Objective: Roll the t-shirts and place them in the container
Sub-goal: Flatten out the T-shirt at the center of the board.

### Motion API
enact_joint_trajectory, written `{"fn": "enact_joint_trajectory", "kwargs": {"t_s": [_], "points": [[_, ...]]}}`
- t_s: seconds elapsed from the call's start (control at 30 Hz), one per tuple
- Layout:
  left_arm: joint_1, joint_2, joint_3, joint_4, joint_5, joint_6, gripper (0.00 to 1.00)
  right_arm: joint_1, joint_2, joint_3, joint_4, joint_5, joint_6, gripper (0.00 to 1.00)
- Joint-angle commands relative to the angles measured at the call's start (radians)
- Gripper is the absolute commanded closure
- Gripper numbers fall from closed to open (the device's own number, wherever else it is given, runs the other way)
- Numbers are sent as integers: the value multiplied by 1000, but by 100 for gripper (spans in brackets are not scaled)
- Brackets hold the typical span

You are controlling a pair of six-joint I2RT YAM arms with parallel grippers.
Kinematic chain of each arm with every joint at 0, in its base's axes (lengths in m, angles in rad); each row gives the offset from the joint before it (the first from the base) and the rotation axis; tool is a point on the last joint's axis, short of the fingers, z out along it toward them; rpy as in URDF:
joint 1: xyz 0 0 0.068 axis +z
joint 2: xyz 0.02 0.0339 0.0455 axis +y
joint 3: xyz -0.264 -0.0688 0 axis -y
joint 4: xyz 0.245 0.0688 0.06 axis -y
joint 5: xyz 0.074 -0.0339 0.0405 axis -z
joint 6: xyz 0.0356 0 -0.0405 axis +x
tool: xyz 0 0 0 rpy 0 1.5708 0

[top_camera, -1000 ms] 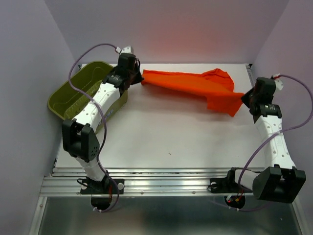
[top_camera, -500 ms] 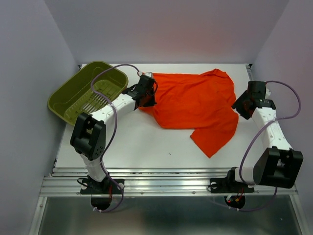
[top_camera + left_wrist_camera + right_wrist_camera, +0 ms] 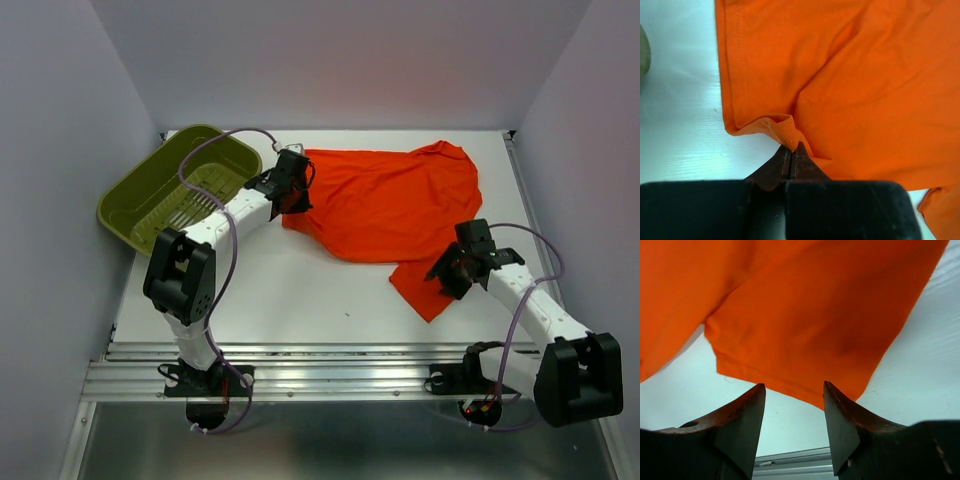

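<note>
The orange-red t-shirt (image 3: 400,210) lies spread on the white table, one part reaching toward the front right. My left gripper (image 3: 296,205) is shut on a small pinch of cloth at the shirt's left edge; in the left wrist view the gripper (image 3: 792,148) holds a fold of the shirt (image 3: 860,85). My right gripper (image 3: 446,277) is open and empty, low over the table beside the shirt's front right corner. In the right wrist view the gripper (image 3: 794,389) has the shirt's hem (image 3: 805,315) just beyond its tips, not between them.
An olive-green slotted basket (image 3: 170,195) stands tilted at the back left, beside my left arm. Purple walls close in the table on three sides. A metal rail (image 3: 330,365) runs along the near edge.
The shirt went from a stretched band held by both grippers to lying spread on the table. My right gripper let go and moved from the back right toward the shirt's front corner.
</note>
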State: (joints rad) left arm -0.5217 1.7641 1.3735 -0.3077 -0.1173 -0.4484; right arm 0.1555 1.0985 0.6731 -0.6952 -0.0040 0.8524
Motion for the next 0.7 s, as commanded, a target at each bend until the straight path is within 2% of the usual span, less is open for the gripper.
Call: {"fn": "enact_joint_trajectory", "kwargs": {"t_s": [0.0, 0.03, 0.13, 0.27, 0.37, 0.5, 0.67], "points": [[23, -37, 29, 10, -25, 27, 100, 4, 41, 15, 92, 71, 65, 45], [25, -37, 30, 6, -25, 27, 100, 4, 88, 37, 91, 161, 59, 45], [25, -44, 12, 10, -15, 27, 100, -40, 184, 142, 102, 246, -1, 45], [19, -51, -28, 21, -2, 17, 100, -161, 337, 209, 173, 231, -64, 45], [2, -60, -70, 38, 2, 5, 100, -201, 404, 244, 216, 246, -93, 45], [-15, -38, -88, 58, 25, -15, 100, -214, 506, 307, 267, 248, -113, 45], [-17, 38, -44, 74, 22, -23, 100, -223, 727, 437, 292, 312, -142, 45]]}}
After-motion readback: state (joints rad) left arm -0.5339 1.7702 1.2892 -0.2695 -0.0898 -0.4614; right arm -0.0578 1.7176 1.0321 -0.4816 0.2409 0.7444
